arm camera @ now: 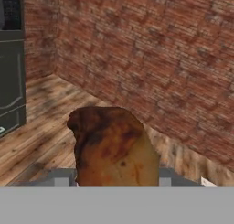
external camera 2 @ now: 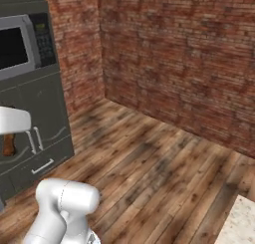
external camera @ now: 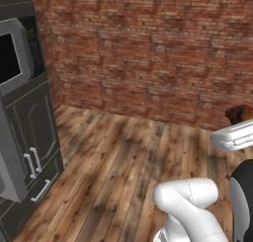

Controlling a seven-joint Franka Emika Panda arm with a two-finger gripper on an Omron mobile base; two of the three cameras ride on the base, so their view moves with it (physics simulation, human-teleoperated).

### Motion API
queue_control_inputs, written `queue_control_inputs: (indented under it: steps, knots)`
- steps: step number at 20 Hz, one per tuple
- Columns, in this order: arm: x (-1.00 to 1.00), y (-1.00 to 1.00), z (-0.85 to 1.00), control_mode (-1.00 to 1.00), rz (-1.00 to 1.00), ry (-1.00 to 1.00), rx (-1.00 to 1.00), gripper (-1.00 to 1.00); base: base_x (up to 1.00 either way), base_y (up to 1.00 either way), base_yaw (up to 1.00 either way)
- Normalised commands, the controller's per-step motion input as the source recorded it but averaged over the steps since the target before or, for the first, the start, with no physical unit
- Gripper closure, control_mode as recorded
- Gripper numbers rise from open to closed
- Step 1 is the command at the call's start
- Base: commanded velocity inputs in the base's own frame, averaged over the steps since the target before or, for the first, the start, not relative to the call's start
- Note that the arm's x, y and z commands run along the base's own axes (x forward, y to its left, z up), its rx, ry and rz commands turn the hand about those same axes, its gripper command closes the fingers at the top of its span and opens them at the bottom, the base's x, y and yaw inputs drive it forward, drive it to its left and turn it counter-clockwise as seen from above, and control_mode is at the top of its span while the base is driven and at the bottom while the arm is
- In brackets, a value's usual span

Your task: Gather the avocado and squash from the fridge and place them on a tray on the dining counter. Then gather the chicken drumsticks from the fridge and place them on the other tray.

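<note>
- One drumstick (arm camera: 114, 147) sits squeezed between the two fingers of the gripper (arm camera: 116, 179), sticking out in front of them.
- Brick wall (arm camera: 151, 54) stands far ahead of the gripper, wood floor (arm camera: 32, 141) below it.

My arm (external camera: 190, 206) is glossy white with rounded links, a black joint (external camera: 242, 201), and a pale grey hand (external camera: 234, 134).
</note>
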Motion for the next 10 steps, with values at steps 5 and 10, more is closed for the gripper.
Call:
queue_control_inputs:
  steps: [5, 10]
  knots:
    - [0.00, 0.00, 0.00, 1.00, 0.00, 0.00, 0.00, 1.00, 0.28, -0.50, -0.43]
    - [0.00, 0.00, 0.00, 1.00, 0.00, 0.00, 0.00, 1.00, 0.51, -0.12, -0.38]
